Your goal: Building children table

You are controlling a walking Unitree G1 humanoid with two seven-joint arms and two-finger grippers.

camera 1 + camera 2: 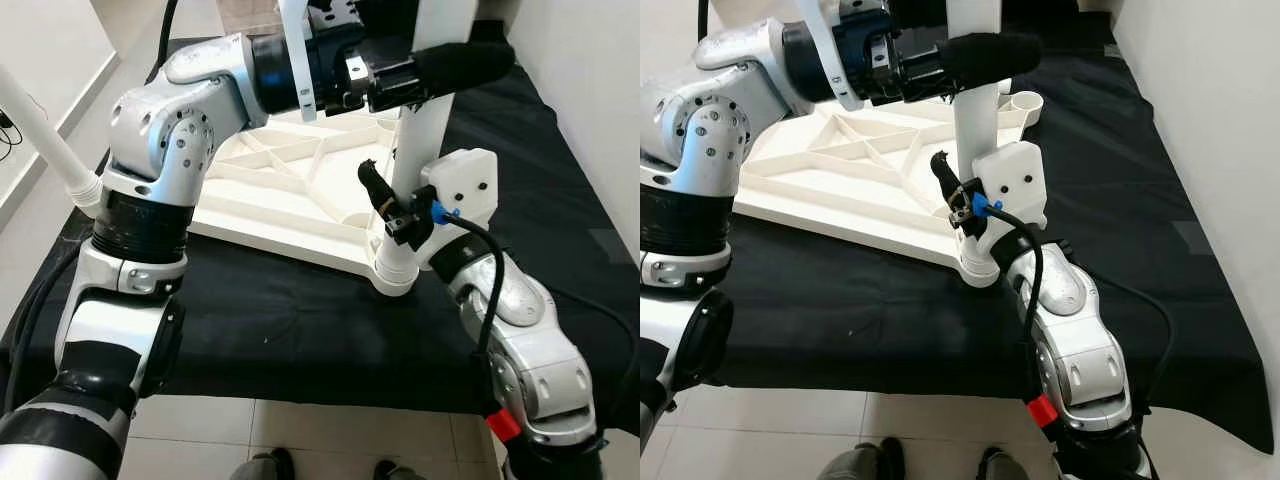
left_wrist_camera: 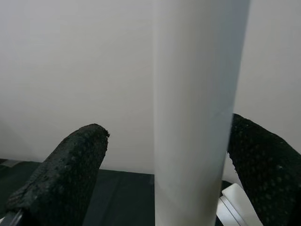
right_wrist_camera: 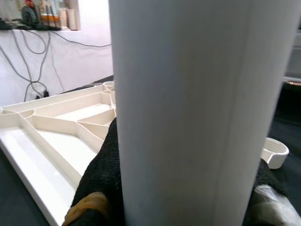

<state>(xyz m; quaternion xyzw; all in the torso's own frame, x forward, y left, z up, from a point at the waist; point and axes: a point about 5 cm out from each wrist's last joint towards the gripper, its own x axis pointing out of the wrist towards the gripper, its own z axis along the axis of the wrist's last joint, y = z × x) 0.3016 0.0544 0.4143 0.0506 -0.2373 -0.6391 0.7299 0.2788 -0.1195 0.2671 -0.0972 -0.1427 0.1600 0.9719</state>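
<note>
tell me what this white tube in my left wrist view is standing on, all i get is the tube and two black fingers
Observer: The table leg stands upright in a corner socket of the upside-down white tabletop, which lies on a black cloth.
Operator: is the right arm doing anything
Observer: Yes, the right pincer grips the same leg low down, just above the socket.
Operator: where's my left one on it
Observer: The left pincer is higher up the leg; one finger stands clear of it, so the grip looks open.
Operator: any other legs around
Observer: One more white leg stands at the robot's far left, in the tabletop's near left corner socket.
</note>
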